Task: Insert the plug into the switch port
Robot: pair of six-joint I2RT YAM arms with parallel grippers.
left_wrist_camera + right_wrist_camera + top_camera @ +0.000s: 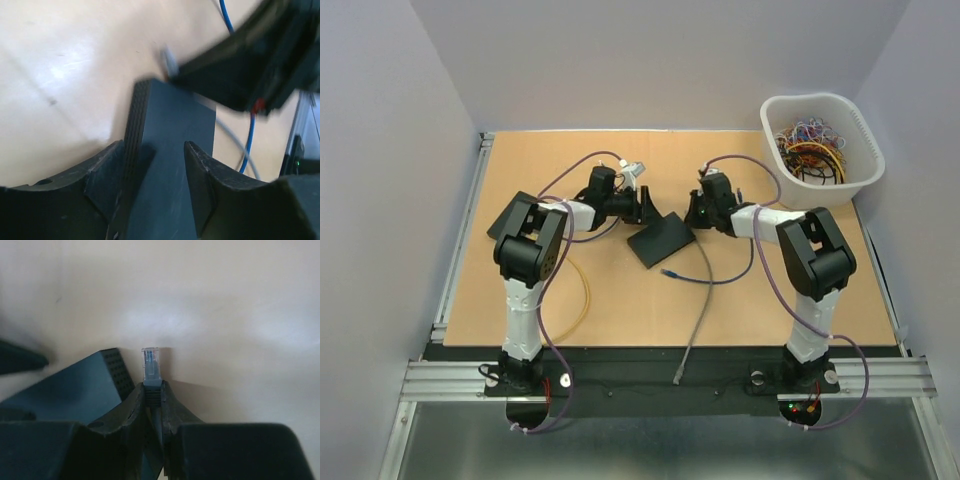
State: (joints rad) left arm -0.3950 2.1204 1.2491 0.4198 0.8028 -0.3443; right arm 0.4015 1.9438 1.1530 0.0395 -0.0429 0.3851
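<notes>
Nearest the arm bases, the loose end of a grey Ethernet cable [695, 320] hangs over the near edge of the surface [630, 325]. The cable runs away across the board toward the right claw [153, 390]. A blue cable [710, 282] and a loop of yellow cable [588, 290] lie slack alongside it, and neither is held.

Further in, at the middle of the board, is the black network switch [662, 241]. The right claw is pressed together on the grey boot of the clear RJ45 plug [151, 361]. The plug points forward just beside a vented corner of the switch and is not inside it. No port shows in any view, so the plug's alignment cannot be judged.

The left claw [154, 150] straddles the switch at its far left corner, one finger against the vented side. It is open and does not clamp.

So the plug looks picked up and brought to the switch. Finding the port face, lining up and pushing home appear to remain.

Farthest off, at the right corner, a white basket [860, 180] holds a tangle of spare cables.
</notes>
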